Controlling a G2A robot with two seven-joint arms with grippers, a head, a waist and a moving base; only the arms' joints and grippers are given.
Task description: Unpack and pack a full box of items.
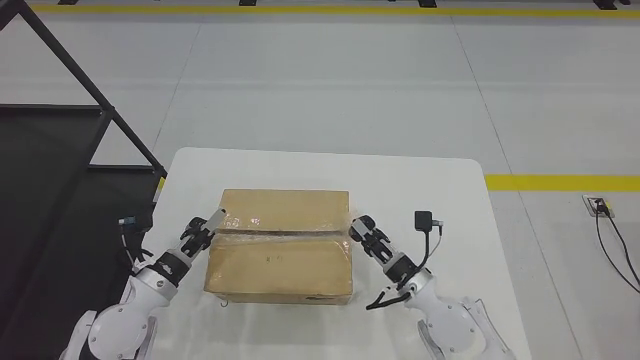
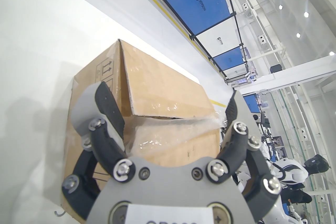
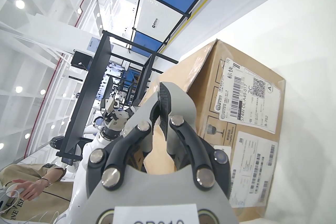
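Note:
A brown cardboard box (image 1: 280, 245) lies in the middle of the white table (image 1: 420, 180), its top flaps closed with a seam running across. My left gripper (image 1: 205, 228) is at the box's left end, open, and its fingers straddle the seam. In the left wrist view the left gripper (image 2: 170, 107) faces the box (image 2: 162, 83), where crinkled clear tape (image 2: 183, 122) lies along the seam and the far flap stands slightly raised. My right gripper (image 1: 360, 230) is at the box's right end. The right gripper (image 3: 160, 96) is shut at the top edge of the box (image 3: 210, 64); I cannot tell if it pinches anything.
A small black camera with a cable (image 1: 423, 221) is mounted on my right arm, to the right of the box. A black metal frame (image 1: 70, 150) stands beside the table's left side. Bare tabletop lies behind the box.

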